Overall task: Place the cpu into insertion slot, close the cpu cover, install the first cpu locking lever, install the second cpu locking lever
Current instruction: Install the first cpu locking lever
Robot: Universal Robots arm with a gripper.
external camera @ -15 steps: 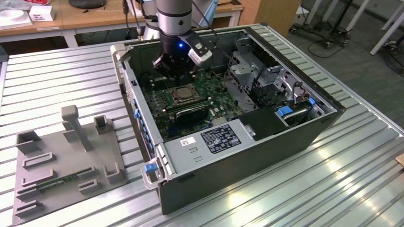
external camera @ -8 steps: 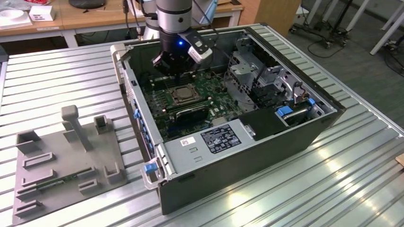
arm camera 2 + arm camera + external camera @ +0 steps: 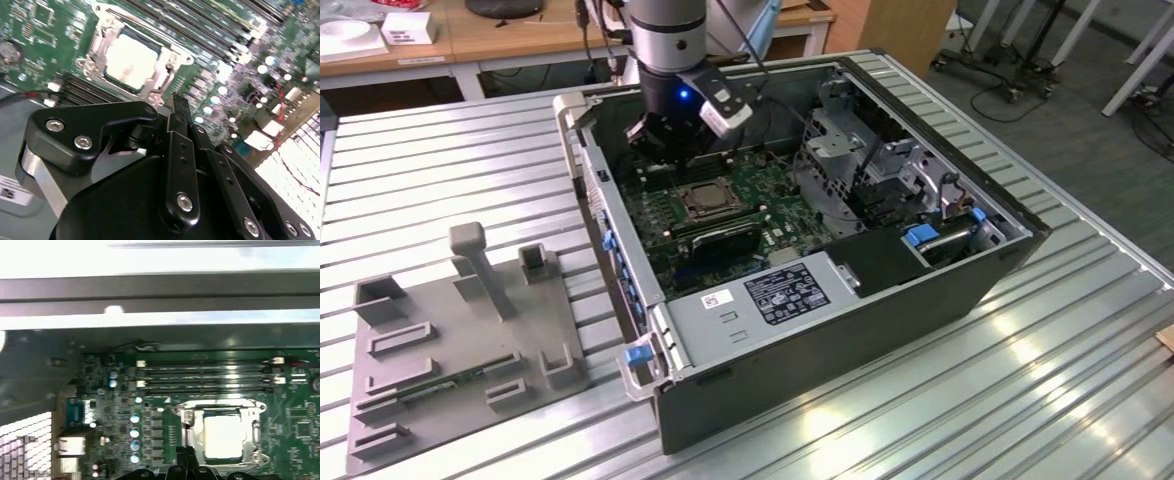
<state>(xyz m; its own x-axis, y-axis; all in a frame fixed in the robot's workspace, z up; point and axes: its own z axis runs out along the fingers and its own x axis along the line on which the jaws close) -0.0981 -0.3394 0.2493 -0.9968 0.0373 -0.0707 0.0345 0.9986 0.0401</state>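
The cpu (image 3: 131,59) lies flat in the insertion slot (image 3: 700,198) on the green board, its pale metal top (image 3: 223,436) showing in both wrist views. The silver cpu cover (image 3: 165,60) lies down around it as a frame (image 3: 220,408). My gripper (image 3: 670,148) hangs just above the board beside the socket, toward the case's back wall. Its black fingertips (image 3: 180,102) are together with nothing between them, close to the socket's edge (image 3: 188,452). I cannot make out how the locking levers stand.
The open computer case (image 3: 854,330) walls in the board on all sides. Long black memory slots (image 3: 205,375) run beside the socket. A metal drive cage (image 3: 854,160) stands at the exterior view's right. A grey fixture tray (image 3: 454,340) lies on the table outside the case.
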